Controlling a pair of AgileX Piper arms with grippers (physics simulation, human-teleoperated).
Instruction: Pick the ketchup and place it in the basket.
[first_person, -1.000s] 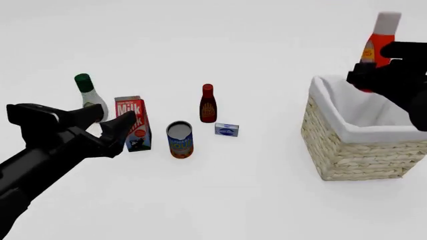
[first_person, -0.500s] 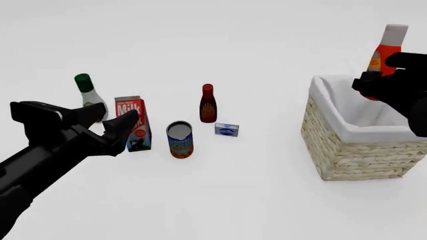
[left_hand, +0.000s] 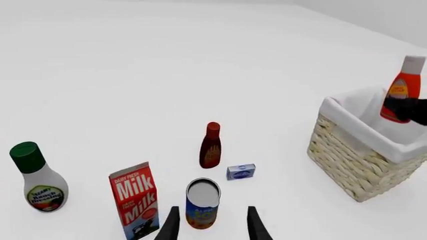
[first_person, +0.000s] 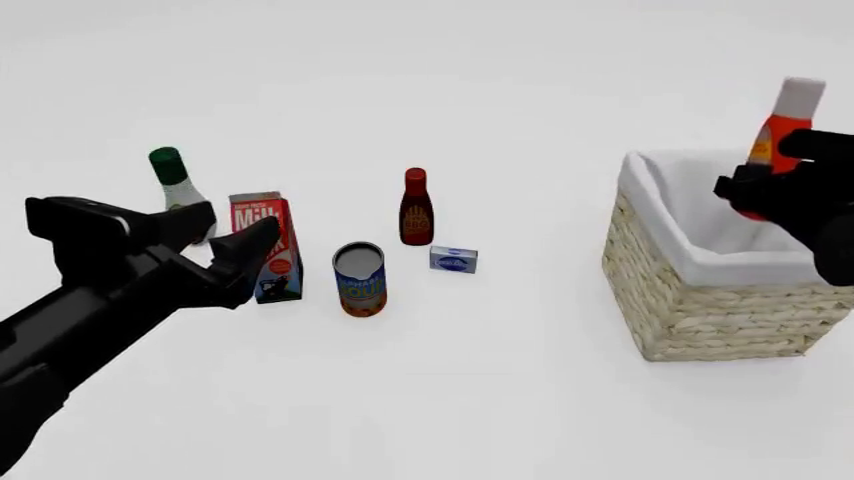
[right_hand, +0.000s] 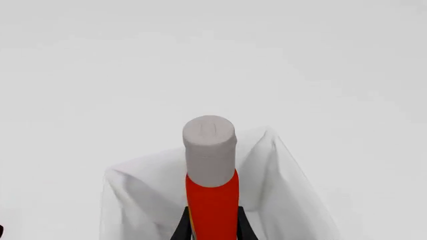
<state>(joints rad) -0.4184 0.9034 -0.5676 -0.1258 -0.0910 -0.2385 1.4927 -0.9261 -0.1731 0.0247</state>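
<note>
The right gripper (first_person: 763, 185) holds the ketchup (first_person: 781, 135) upright above the basket (first_person: 694, 300), its fingers (right_hand: 183, 227) clamped on the red body below the grey cap. In the front view the bottle hangs over the far right part of the basket, near the rear rim, its base showing just below the gripper's fingers. The right wrist view shows the white lining spread beneath and beyond the bottle, which suggests it is over the opening, though how well centred it is cannot be told.

The left gripper (first_person: 220, 240) hovers near the milk (first_person: 267, 245), fingers (left_hand: 257, 227) spread wide and empty. The other items stand on the table (first_person: 507, 400) well apart from the basket: a can (first_person: 359, 278), a small dark-red bottle (first_person: 416, 207), a small box (first_person: 454, 260) and a green-capped bottle (first_person: 176, 190).

The main risk is a release too close to the rear rim. The bottle could catch the folded cloth, tip outward and fall to the table behind the basket. Dropped from this height, a tall, narrow bottle would likely topple inside, and might bounce or nudge the light wicker basket. Lowering it first brings a hazard of its own, since the gripper could strike the rim. A grip low on the body also leaves the bottle free to swing if the arm moves sharply. The idle left arm sits close enough to the milk to knock it over if it drifts.
</note>
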